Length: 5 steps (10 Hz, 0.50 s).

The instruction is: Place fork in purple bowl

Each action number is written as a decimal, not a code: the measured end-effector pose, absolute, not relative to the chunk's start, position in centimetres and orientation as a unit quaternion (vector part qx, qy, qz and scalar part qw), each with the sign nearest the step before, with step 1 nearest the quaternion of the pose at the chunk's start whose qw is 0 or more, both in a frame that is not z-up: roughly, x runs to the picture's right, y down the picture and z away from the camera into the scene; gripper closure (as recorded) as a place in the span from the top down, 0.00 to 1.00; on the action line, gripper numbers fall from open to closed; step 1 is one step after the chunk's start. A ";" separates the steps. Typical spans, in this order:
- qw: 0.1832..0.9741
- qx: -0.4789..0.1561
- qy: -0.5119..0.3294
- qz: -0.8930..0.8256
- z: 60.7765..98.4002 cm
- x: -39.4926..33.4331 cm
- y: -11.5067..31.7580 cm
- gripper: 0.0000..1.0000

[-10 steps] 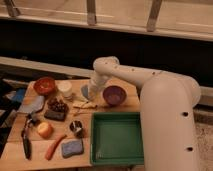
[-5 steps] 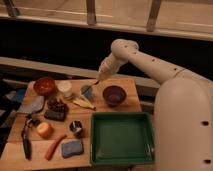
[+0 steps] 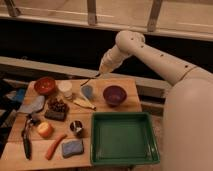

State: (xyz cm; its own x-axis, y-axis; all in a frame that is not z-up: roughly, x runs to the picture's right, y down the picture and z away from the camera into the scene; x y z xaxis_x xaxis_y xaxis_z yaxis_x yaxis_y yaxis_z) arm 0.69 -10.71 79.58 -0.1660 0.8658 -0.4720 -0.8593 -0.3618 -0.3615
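My gripper [image 3: 103, 70] hangs above the far edge of the wooden table, up and left of the purple bowl. It is shut on the fork [image 3: 90, 79], a slim thing that slants down and left from the fingertips, clear of the table. The purple bowl [image 3: 114, 95] is round and dark purple. It stands upright at the table's back right and looks empty.
A green tray [image 3: 100, 150] fills the front right. A red-orange bowl [image 3: 45, 85], a white cup [image 3: 65, 89], a pale curved piece [image 3: 84, 103], grapes [image 3: 57, 106], an apple [image 3: 45, 130], a carrot [image 3: 54, 146], a blue sponge [image 3: 72, 148] and a black-handled tool [image 3: 26, 142] lie to the left.
The arm has risen from low over the table's middle and swung toward the back. The gripper now holds the fork in the air.
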 end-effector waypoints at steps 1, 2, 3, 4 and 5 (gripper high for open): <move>0.565 -0.313 -0.005 0.764 79.6 0.8 -10.7 0.00; 0.565 -0.315 -0.005 0.763 79.6 0.4 -10.7 0.00; 0.558 -0.312 -0.009 0.769 79.6 0.9 -10.9 0.00; 0.551 -0.302 -0.012 0.778 79.7 2.2 -11.4 0.00; 0.544 -0.293 -0.017 0.786 79.6 3.3 -12.4 0.00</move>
State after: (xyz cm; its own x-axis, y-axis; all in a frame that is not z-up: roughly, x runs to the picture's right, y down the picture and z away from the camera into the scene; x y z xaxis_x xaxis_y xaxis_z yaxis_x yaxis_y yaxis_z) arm 3.29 -12.36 79.64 -0.2375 0.8653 -0.4414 -0.8449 -0.4083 -0.3456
